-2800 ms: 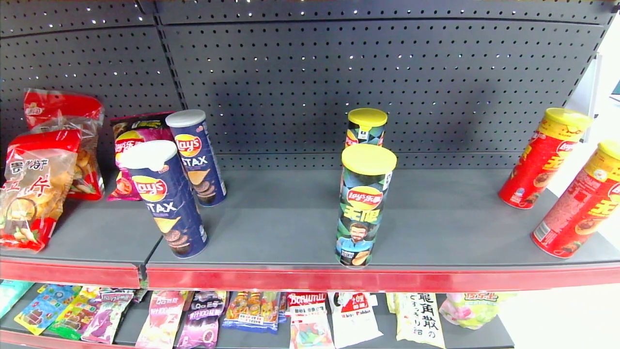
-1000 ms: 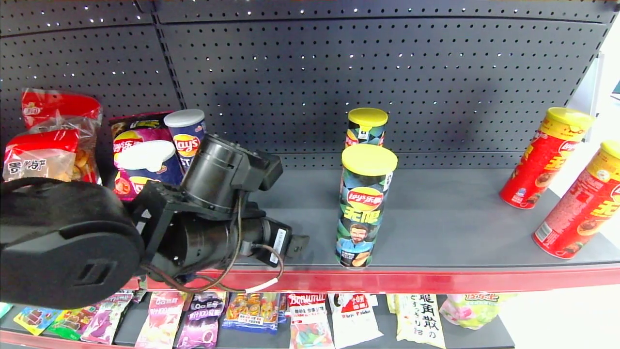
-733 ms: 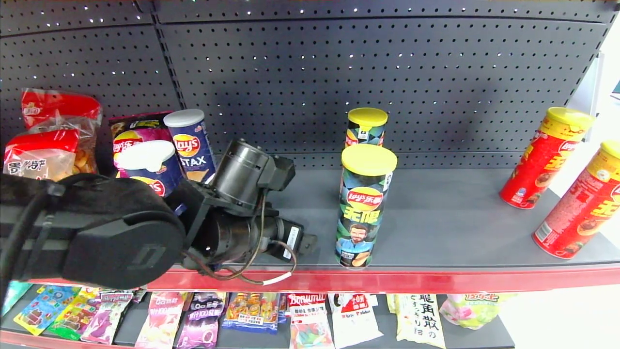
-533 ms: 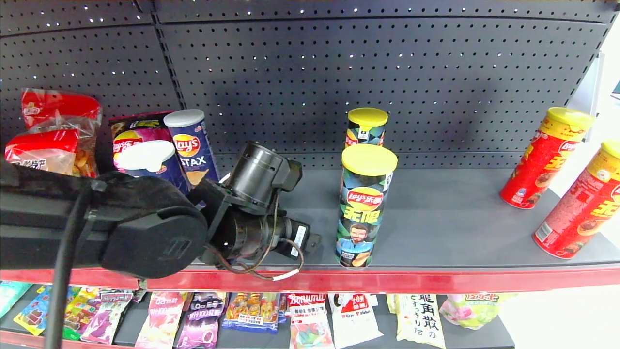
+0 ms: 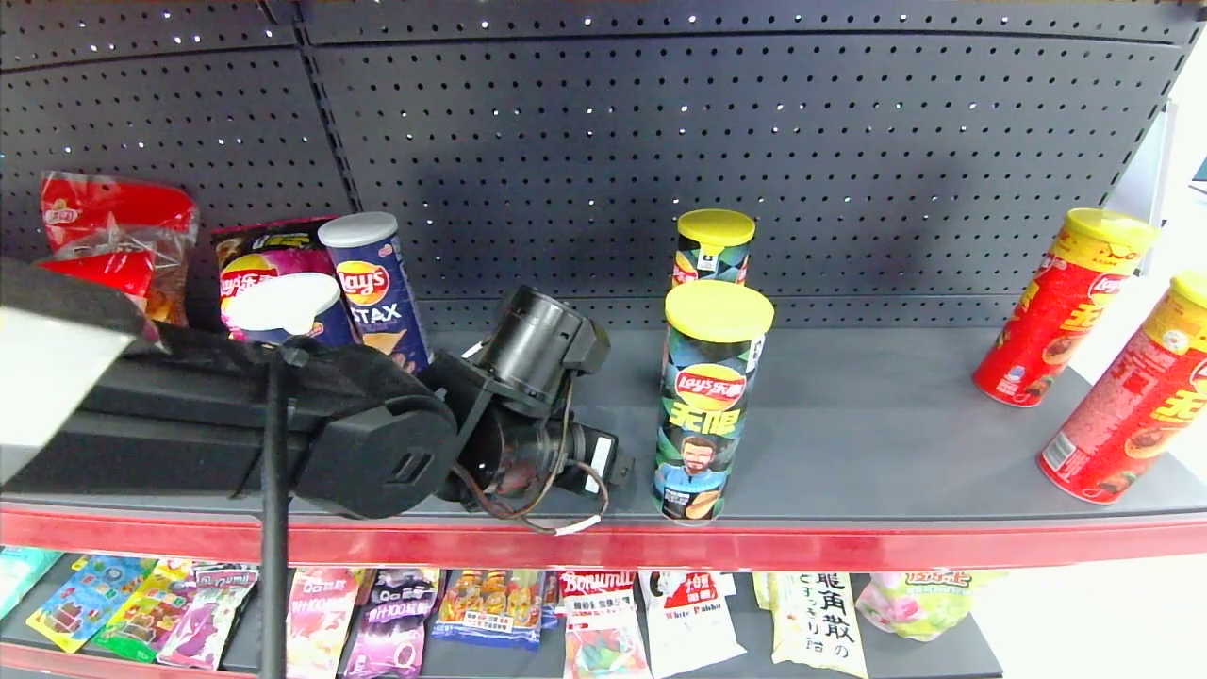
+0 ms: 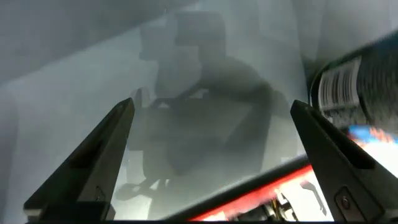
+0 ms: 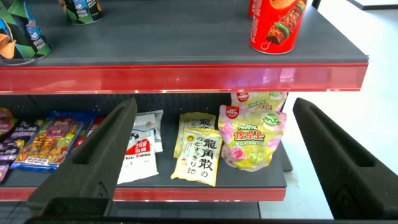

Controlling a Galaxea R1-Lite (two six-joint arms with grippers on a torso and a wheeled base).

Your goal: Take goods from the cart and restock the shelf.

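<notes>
My left arm (image 5: pixel 377 443) lies across the front of the grey shelf (image 5: pixel 849 443), its wrist (image 5: pixel 537 443) just left of a green-black chip can with a yellow lid (image 5: pixel 707 405). In the left wrist view my left gripper (image 6: pixel 211 109) is open over the bare shelf, nothing between its fingers; that dark can (image 6: pixel 373 81) stands close beside it. A second green-black can (image 5: pixel 712 247) stands behind the first. My right gripper (image 7: pixel 214 106) is open and holds nothing, in front of the shelf's red edge (image 7: pixel 186 78).
Two blue cans (image 5: pixel 377 283) and snack bags (image 5: pixel 113 236) stand at the shelf's left, partly behind my arm. Two red cans (image 5: pixel 1061 306) lean at the right end. Bare shelf lies between the green and red cans. The lower shelf (image 7: pixel 205 193) holds several bags.
My left arm has come in from the left and stretched rightward along the shelf front, ending close to the front green-black can. The cans have not moved.
</notes>
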